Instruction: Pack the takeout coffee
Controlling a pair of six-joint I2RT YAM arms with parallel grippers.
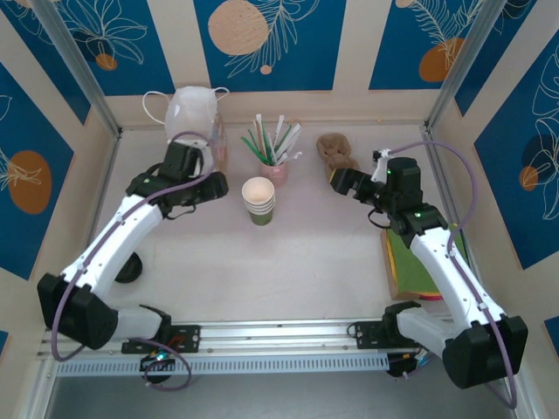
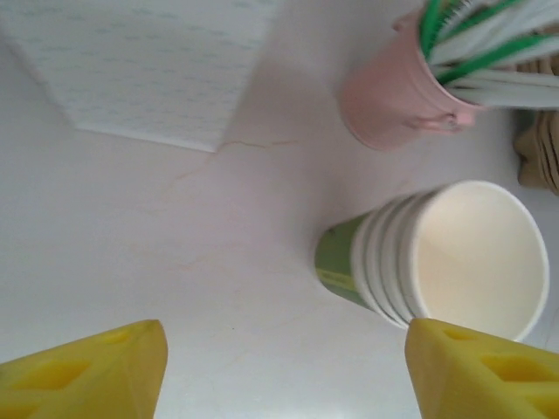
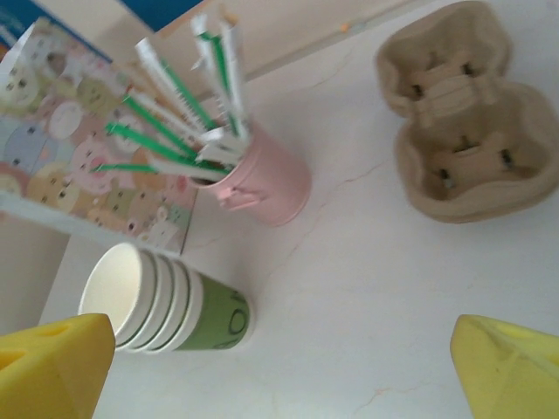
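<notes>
— Green paper outside, cream within: a stack of lidless cups (image 1: 258, 199) is seen from above on the pale table (image 1: 306, 253). What is set around it?
— Just behind the stack stands a pink cup of straws (image 1: 273, 166). A brown pulp cup carrier (image 1: 336, 150) is placed behind and to the right, a white bag (image 1: 194, 109) behind and to the left. The left gripper (image 1: 208, 186) is held left of the stack, the right gripper (image 1: 342, 182) to its right.
— And the takeout coffee (image 1: 129, 269)?
— A dark round top is glimpsed well to the near left of the stack, largely covered by the left arm. That it is the lid cannot be confirmed.
— The left wrist view?
— The left gripper (image 2: 284, 349) is seen with its jaws parted over bare table. The stack (image 2: 419, 262) is just beside one yellow finger (image 2: 476, 375), with the straw cup (image 2: 402, 96) beyond it.
— The right wrist view?
— The right gripper (image 3: 281, 353) is spread wide, gripping nothing. The stack (image 3: 166, 305) is found near one finger (image 3: 52, 367), the straw cup (image 3: 262, 188) behind it and the carrier (image 3: 463, 131) well to its right, wells upward.
</notes>
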